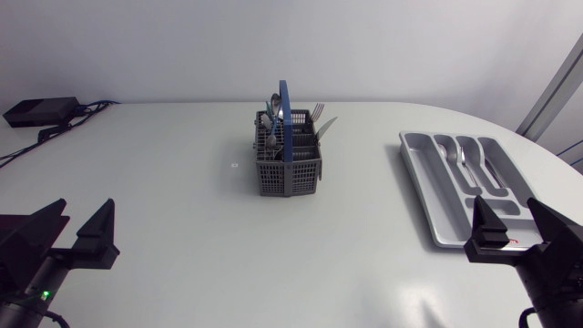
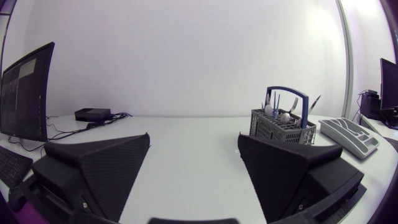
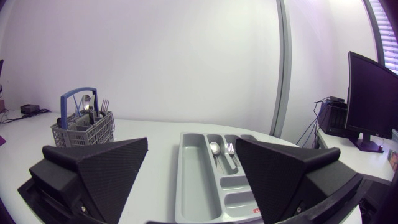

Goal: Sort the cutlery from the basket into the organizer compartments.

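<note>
While both of my arms sit at the near edge of the white table (image 1: 182, 237), their fingers are spread wide with nothing between them. My left gripper (image 1: 87, 210) is at the near left corner, and in its wrist view the left gripper (image 2: 194, 137) has only bare tabletop ahead of its gap. My right gripper (image 1: 503, 208) is at the near right, parted the same way and holding nothing.

Just ahead of the right gripper (image 3: 191, 142) lies the grey organizer (image 3: 193, 180), its near end showing between the two fingers. From above, the organizer (image 1: 428, 210) runs lengthwise away from me on the right side of the table. A spoon (image 3: 214, 148) and a fork (image 3: 229, 149) lie side by side in its long far compartments; the wide compartment on the left side looks bare.

Farther off, around the middle of the table and well apart from the organizer, the grey basket (image 1: 290, 169) stands upright with its blue handle (image 1: 285, 105) arched over it. Cutlery (image 1: 273, 114) stands in it, a spoon bowl and fork tines poking above the rim. From my left wrist the basket (image 2: 283, 127) is ahead and to the right.

At the far left edge rests a small black box (image 1: 38, 111) with cables.
</note>
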`<state>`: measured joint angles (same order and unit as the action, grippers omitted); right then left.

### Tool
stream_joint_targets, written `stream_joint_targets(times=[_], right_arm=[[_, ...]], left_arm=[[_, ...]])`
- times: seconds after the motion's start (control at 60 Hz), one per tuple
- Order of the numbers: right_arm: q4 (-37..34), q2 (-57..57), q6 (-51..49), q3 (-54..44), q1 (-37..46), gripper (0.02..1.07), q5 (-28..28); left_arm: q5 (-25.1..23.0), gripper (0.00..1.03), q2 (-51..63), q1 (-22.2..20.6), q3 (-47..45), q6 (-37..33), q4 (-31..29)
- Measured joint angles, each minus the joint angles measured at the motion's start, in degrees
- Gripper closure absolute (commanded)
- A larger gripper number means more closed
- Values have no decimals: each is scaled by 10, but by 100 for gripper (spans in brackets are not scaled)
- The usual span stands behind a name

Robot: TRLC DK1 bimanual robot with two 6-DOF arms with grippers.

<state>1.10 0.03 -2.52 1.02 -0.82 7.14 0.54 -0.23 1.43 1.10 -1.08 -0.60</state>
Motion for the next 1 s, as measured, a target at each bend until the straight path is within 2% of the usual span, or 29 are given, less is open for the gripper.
stream_joint_targets(times=[0.35,0.667,0.9,1.0], right_arm=[[0,0,0,0,-4,6,0],[5,5,0,2,-47,7,2],[31,107,0,52,-88,7,9],[44,165,0,88,-120,7,23]], left_arm=[[0,6,0,0,0,0,0],[0,6,0,0,0,11,1],[0,8,10,-4,31,11,0],[0,11,63,-9,64,11,2]])
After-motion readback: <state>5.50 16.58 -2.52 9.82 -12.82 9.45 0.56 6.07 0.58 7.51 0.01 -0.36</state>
